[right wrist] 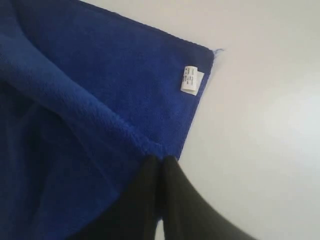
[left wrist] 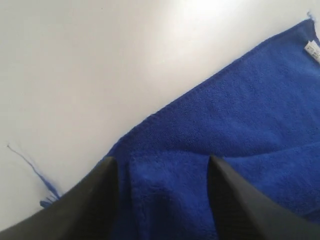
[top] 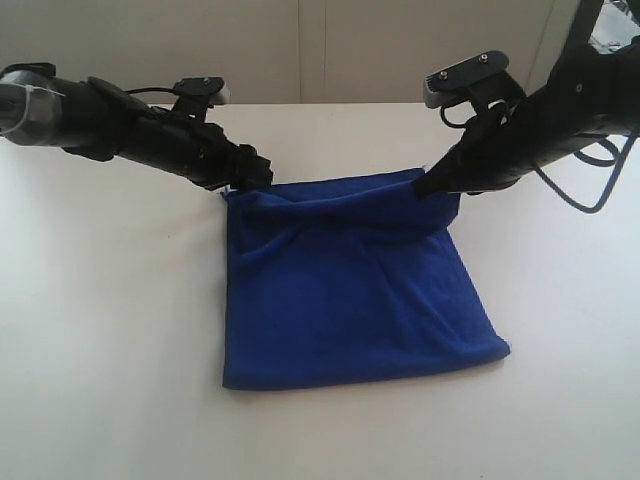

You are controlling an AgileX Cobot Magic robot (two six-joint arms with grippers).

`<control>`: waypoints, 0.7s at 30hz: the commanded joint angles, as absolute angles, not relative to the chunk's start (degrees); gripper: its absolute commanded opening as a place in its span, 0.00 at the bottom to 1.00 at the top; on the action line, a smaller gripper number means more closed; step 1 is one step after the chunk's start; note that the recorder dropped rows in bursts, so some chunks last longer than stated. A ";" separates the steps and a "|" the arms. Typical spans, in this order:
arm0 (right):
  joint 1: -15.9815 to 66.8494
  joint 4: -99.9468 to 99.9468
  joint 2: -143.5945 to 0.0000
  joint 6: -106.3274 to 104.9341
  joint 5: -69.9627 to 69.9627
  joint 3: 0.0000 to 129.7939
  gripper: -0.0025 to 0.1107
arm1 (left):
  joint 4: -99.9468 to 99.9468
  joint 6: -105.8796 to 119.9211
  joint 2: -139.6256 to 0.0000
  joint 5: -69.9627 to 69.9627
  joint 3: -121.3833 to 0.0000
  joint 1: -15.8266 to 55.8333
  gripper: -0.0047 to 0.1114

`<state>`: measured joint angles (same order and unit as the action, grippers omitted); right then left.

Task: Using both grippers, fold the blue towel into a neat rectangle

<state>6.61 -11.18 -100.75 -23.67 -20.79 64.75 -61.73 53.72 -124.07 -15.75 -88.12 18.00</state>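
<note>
Nearest, at 6 o'clock, bare white table [top: 100, 400] is seen; just beyond it the blue towel [top: 350, 300] is laid at the centre of the table, doubled over into a rough square, its near edge set slightly askew; the far edge is rumpled and lifted a little. At the towel's 11 o'clock corner the left gripper [top: 258, 172] is lowered, its fingers [left wrist: 100, 200] spread wide to either side of a fold of cloth, which is not pinched between them; a loose blue thread [left wrist: 30, 167] is seen on the table beside that corner. At the 1 o'clock corner the right gripper [top: 432, 186] is closed tight on the towel's edge, which is raised off the table there; a small white tag [right wrist: 191, 80] is sewn at a corner of the layer lying just beyond the pinched edge. Farthest off, at 12 o'clock, a pale wall [top: 300, 50] is seen.
</note>
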 commanded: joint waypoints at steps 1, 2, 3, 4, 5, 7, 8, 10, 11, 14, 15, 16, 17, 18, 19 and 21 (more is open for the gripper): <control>6.23 -11.06 -100.73 -23.91 -20.59 64.54 0.02 | -62.61 53.73 -124.64 -17.16 -88.55 18.08 0.54; 6.23 -11.06 -100.73 -23.91 -20.59 64.54 0.02 | -62.47 53.73 -124.78 -17.16 -88.55 18.08 0.54; 6.23 -11.06 -100.73 -23.91 -20.59 64.54 0.02 | -62.47 53.73 -124.78 -17.16 -88.55 18.08 0.54; 6.23 -11.06 -100.73 -23.91 -20.59 64.54 0.02 | -62.47 53.73 -125.02 -17.16 -88.55 18.08 0.54; 6.23 -11.06 -100.73 -23.91 -20.59 64.54 0.02 | -62.47 53.73 -125.28 -17.16 -88.55 18.08 0.54; 6.23 -11.32 -100.73 -23.91 -20.59 64.54 0.02 | -62.47 53.73 -125.84 -17.81 -88.55 18.08 0.53; 6.23 -11.32 -100.73 -23.91 -20.59 64.54 0.02 | -62.47 53.73 -126.18 -18.21 -88.55 18.08 0.53; 6.23 -11.32 -100.73 -23.91 -20.59 64.54 0.02 | -62.59 53.73 -126.64 -18.73 -88.55 18.08 0.52; 6.23 -11.32 -100.73 -23.91 -20.59 64.54 0.02 | -62.84 53.73 -126.88 -19.14 -88.55 18.08 0.51; 6.23 -11.32 -100.73 -23.91 -20.59 64.54 0.02 | -62.93 53.73 -127.21 -19.40 -88.55 18.08 0.48; 6.23 -11.32 -100.73 -23.91 -20.59 64.54 0.02 | -62.93 53.73 -127.21 -19.40 -88.55 18.08 0.46; 6.23 -11.32 -100.73 -23.91 -20.59 64.54 0.02 | -62.93 53.73 -127.21 -19.40 -88.55 18.08 0.45; 6.23 -11.32 -100.73 -23.91 -20.59 64.54 0.02 | -62.93 53.73 -127.21 -19.40 -88.55 18.08 0.42; 6.23 -11.46 -100.73 -23.91 -20.59 64.54 0.02 | -62.93 53.73 -127.21 -19.40 -88.55 18.08 0.40; 6.23 -11.46 -100.73 -23.91 -20.59 64.54 0.02 | -62.93 53.73 -127.21 -19.30 -88.55 18.08 0.37; 6.23 -11.56 -100.73 -23.91 -20.59 64.54 0.02 | -62.93 53.73 -127.21 -19.30 -88.55 18.08 0.31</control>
